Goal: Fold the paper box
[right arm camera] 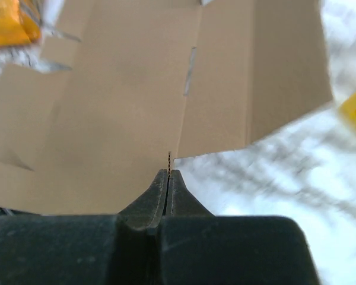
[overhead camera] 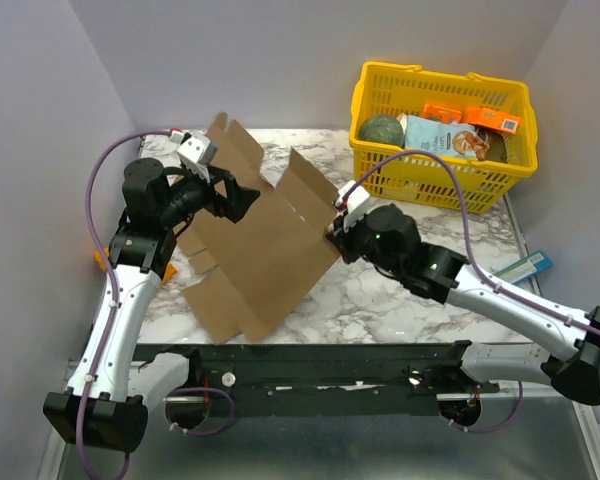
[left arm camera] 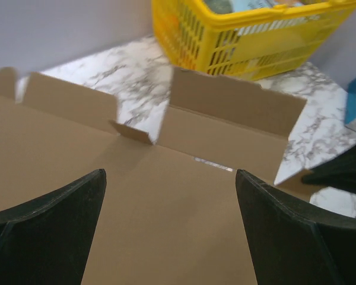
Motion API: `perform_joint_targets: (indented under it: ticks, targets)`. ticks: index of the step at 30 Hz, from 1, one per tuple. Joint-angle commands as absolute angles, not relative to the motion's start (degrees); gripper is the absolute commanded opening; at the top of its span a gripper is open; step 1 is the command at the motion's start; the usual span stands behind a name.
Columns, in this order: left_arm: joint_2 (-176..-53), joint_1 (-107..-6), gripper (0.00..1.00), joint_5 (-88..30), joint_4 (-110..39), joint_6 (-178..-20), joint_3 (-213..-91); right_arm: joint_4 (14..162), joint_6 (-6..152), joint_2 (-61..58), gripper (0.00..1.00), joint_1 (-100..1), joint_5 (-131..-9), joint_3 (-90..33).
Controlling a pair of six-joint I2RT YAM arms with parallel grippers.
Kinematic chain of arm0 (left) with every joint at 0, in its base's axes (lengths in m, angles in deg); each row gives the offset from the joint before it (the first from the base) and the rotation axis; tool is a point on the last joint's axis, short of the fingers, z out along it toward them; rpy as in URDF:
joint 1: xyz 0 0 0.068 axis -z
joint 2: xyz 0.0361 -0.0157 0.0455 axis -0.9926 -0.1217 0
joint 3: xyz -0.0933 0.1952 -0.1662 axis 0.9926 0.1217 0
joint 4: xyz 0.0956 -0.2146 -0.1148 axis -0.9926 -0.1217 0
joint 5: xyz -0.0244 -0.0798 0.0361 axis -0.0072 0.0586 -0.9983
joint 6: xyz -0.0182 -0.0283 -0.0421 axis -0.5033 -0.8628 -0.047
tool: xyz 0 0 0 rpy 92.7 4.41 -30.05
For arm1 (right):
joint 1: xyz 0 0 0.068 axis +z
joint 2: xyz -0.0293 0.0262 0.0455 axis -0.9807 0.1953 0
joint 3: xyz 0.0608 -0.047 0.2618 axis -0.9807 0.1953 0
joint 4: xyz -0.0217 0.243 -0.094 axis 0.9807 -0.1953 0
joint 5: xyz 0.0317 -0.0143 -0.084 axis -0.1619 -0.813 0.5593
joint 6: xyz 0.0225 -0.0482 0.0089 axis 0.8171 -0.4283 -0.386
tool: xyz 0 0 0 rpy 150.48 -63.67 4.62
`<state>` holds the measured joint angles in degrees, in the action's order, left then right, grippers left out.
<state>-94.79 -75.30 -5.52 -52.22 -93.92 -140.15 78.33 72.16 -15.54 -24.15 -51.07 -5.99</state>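
Note:
The paper box (overhead camera: 260, 262) is a flat brown cardboard sheet with flaps and slits, lying tilted across the left middle of the marble table (overhead camera: 380, 295). My right gripper (overhead camera: 333, 232) is shut on the sheet's right edge. In the right wrist view the corrugated edge (right arm camera: 169, 159) sticks up between the closed fingertips (right arm camera: 168, 173). My left gripper (overhead camera: 242, 198) hangs open above the sheet's upper left part. In the left wrist view the brown panel (left arm camera: 166, 231) fills the gap between the wide-apart fingers (left arm camera: 53, 219), and a raised flap (left arm camera: 237, 107) stands at the far side.
A yellow plastic basket (overhead camera: 362, 105) with groceries stands at the back right, close behind the raised flap (left arm camera: 166, 24). A blue packet (overhead camera: 527, 267) lies at the table's right edge. Purple walls close in on the left and at the back.

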Motion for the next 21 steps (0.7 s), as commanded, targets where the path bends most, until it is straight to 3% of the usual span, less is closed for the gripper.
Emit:
perform_joint_targets:
  ticks: [1,10,16,21]
  targets:
    - [-98.78,-74.75,0.99,8.67,-52.22,-89.05,-148.05,71.60,52.97,-18.64,0.00,-25.12,-56.96,-16.88]
    - [-103.10,-74.66,0.99,22.92,-46.86,-92.21,-161.77,60.08,44.15,-17.33,0.00,-25.30,-60.84,-29.72]
    - [-97.65,-73.08,0.99,22.66,-52.11,-78.63,-160.89,54.90,43.00,-16.02,0.01,-25.30,-60.67,-34.20]
    - [-95.10,-66.68,0.99,11.96,-61.35,-65.24,-160.89,49.80,42.83,-14.52,0.00,-25.30,-61.90,-38.42]
